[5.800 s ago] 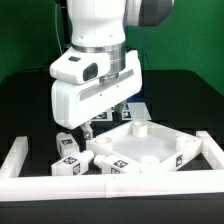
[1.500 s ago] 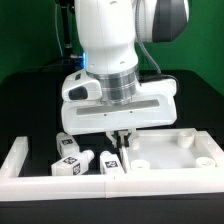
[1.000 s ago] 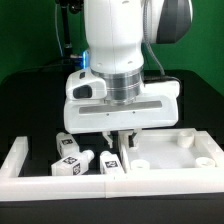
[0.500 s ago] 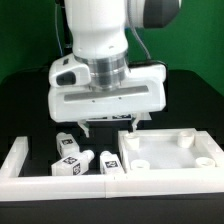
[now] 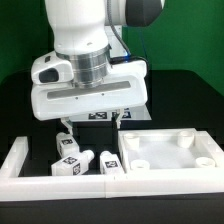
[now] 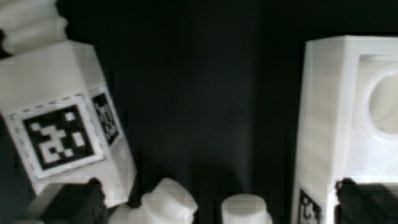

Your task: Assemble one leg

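The gripper [image 5: 92,124] hangs open above the black table [image 5: 185,95], its two dark fingers [image 5: 118,121] spread wide and holding nothing. The leg [image 5: 67,146], a chunky white plastic peg, sits tilted just below the finger on the exterior view's left. It carries a square tag [image 6: 63,125], a blocky black-and-white pixel pattern. A second peg [image 5: 72,164] lies just beside it. A third peg [image 5: 110,160] lies by a smooth white square panel [image 5: 165,150] with round sockets. A low white rail [image 5: 20,160] borders them.
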Available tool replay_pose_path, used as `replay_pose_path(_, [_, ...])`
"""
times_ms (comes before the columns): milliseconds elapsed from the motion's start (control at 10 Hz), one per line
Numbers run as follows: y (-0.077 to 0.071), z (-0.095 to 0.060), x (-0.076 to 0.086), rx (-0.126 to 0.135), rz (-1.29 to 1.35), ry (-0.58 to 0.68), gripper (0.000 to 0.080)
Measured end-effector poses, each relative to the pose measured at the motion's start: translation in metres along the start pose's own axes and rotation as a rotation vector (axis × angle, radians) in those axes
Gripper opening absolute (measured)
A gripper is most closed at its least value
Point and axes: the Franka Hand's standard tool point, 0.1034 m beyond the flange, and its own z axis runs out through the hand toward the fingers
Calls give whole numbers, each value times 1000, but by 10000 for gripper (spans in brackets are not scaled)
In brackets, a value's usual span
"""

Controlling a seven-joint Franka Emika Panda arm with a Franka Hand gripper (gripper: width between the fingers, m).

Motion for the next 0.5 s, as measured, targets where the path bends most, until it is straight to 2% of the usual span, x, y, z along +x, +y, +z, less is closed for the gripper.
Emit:
replay_pose_path(100, [3,2,-1,-3,-22,-2,649])
replay_pose_path(200, [18,10,-6,-13,-89,-10,649])
replay_pose_path(300, [33,12,-10,-20,-115,-18,649])
replay_pose_path(500, [48,11,-8,-47,-235,-5,649])
